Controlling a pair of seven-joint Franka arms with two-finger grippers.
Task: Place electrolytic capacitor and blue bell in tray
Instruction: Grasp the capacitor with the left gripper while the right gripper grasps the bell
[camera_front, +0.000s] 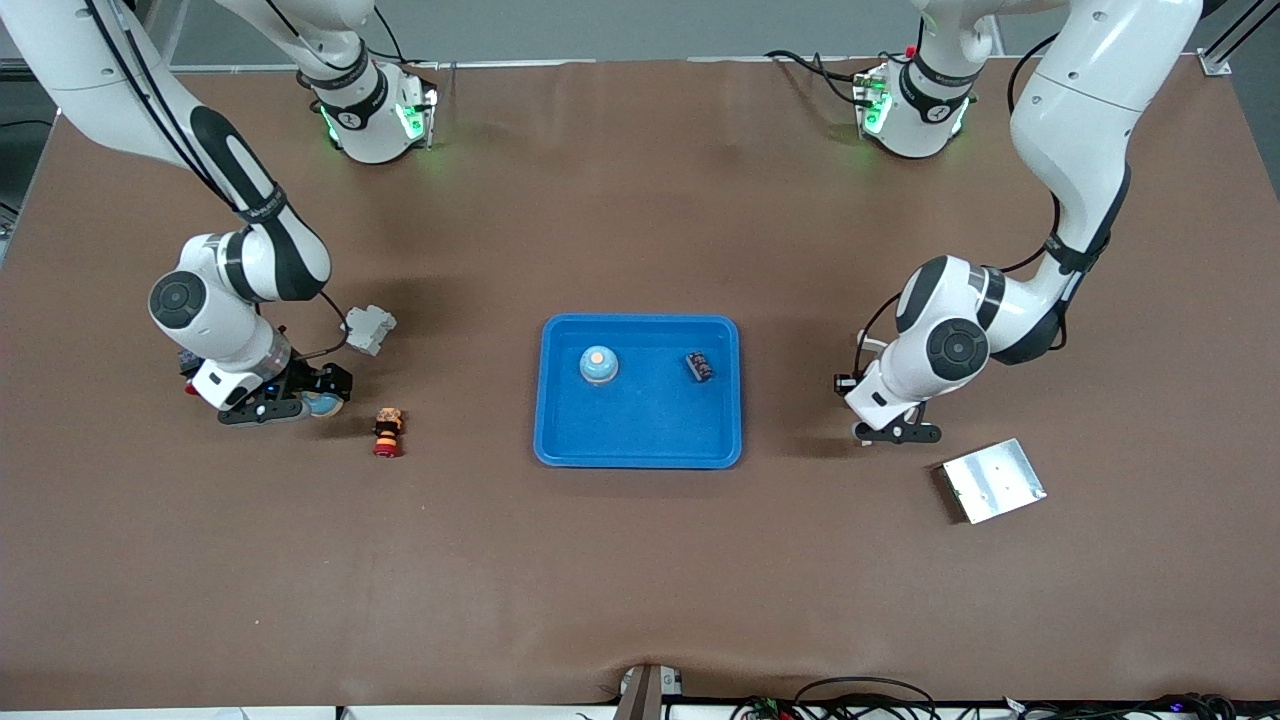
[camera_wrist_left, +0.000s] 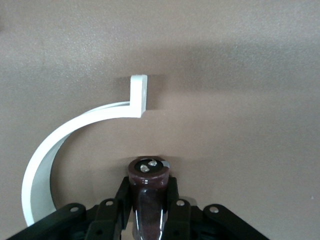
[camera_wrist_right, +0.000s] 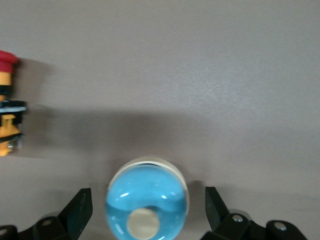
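Dark capacitor lies lengthwise in left end effector, terminals outward.

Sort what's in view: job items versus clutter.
Job: electrolytic capacitor, gripped by the left gripper; blue bell, inside the open right gripper; blue tray, holding a second bell and a small dark part.
Lying about: red push-button switch; silver metal plate; white curved plastic piece.

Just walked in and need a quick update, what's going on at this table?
The left gripper has its jaws shut on an electrolytic capacitor down at the table. The right gripper's open jaws straddle a blue bell, not yet gripped. The blue tray already holds a second bell and a small dark component.
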